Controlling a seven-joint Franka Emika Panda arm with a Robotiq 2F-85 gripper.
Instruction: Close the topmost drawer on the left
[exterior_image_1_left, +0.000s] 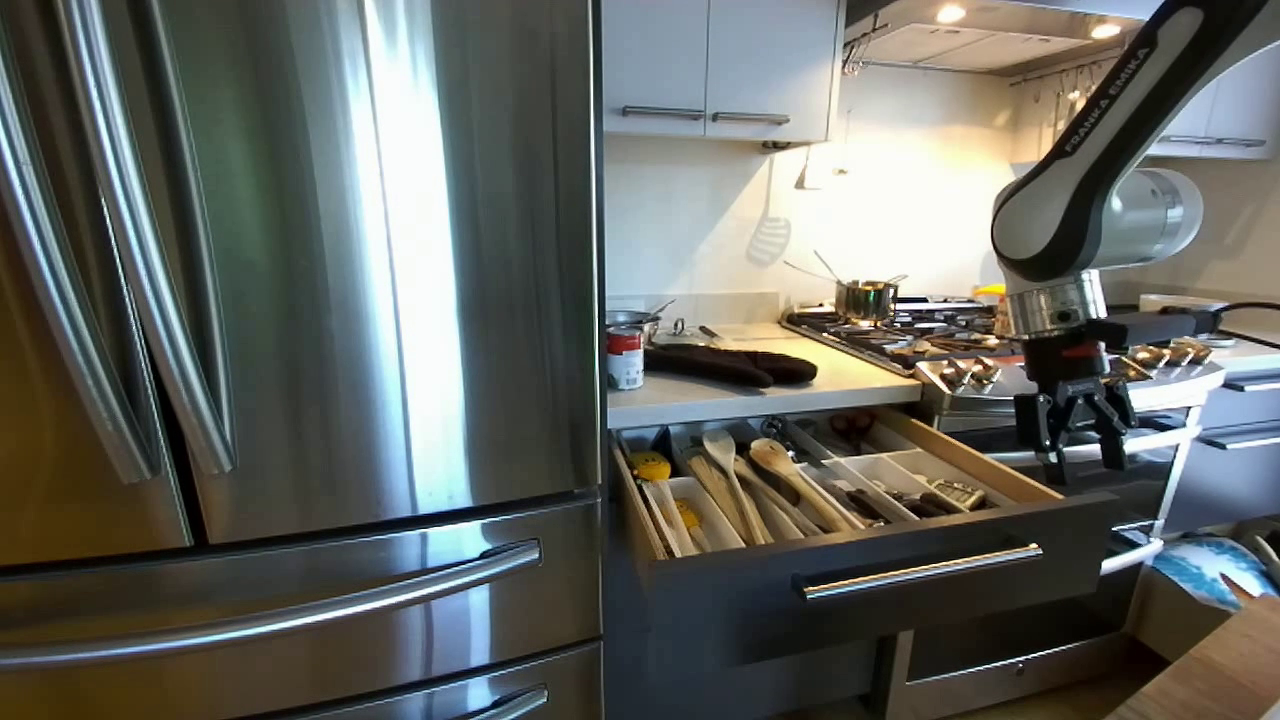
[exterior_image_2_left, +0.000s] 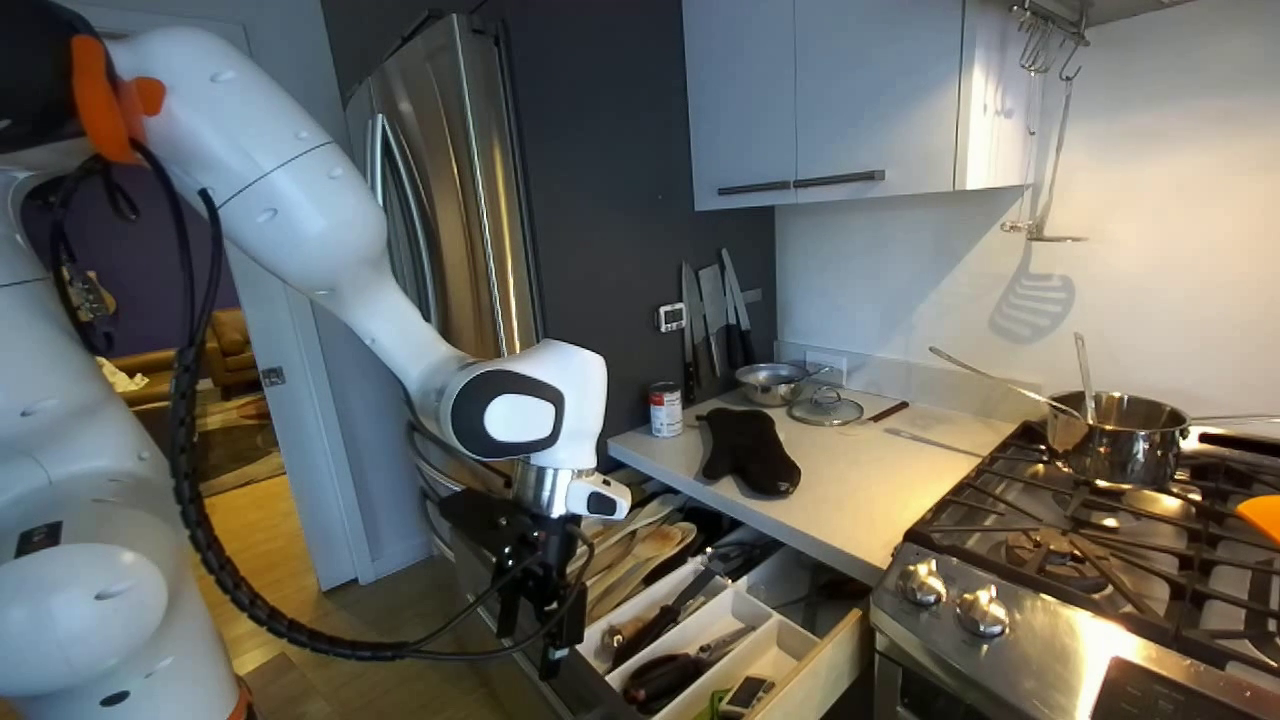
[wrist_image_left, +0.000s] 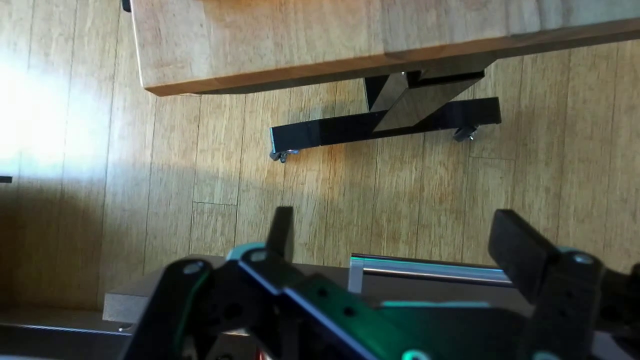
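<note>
– Where do we have the wide, shallow dark grey drawer (exterior_image_1_left: 740, 605)?
– We see it pulled out directly under the pale tabletop (exterior_image_2_left: 855, 480), between the tall stainless steel refrigerator (exterior_image_1_left: 300, 300) on the left and the stainless steel gas stove (exterior_image_2_left: 985, 662) on the right. Its long silver bar handle (exterior_image_1_left: 922, 572) runs along the near side.
– What can we make out inside it?
– We make out pale wooden spoons (exterior_image_1_left: 775, 458) toward the left and white dividers (exterior_image_2_left: 740, 608) to their right.
– And how do our black fingers (wrist_image_left: 281, 232) stand?
– We have them spread well apart: in the wrist view, the handle and the yellowish plank floor (wrist_image_left: 400, 210) show between them. They point down from the end of the white robot arm (exterior_image_2_left: 290, 220), near the drawer's front; whether they touch it, we cannot tell.
– What do we have on the tabletop?
– A red-and-white cylindrical can (exterior_image_2_left: 665, 410) on the left, a black oven mitt (exterior_image_2_left: 748, 448) to its right, and at the far side a silver metal pan (exterior_image_2_left: 770, 384) with a round glass lid (exterior_image_2_left: 826, 408) just beside it.
– And on the stove?
– We see a shiny steel pot (exterior_image_2_left: 1130, 452) at its far left.
</note>
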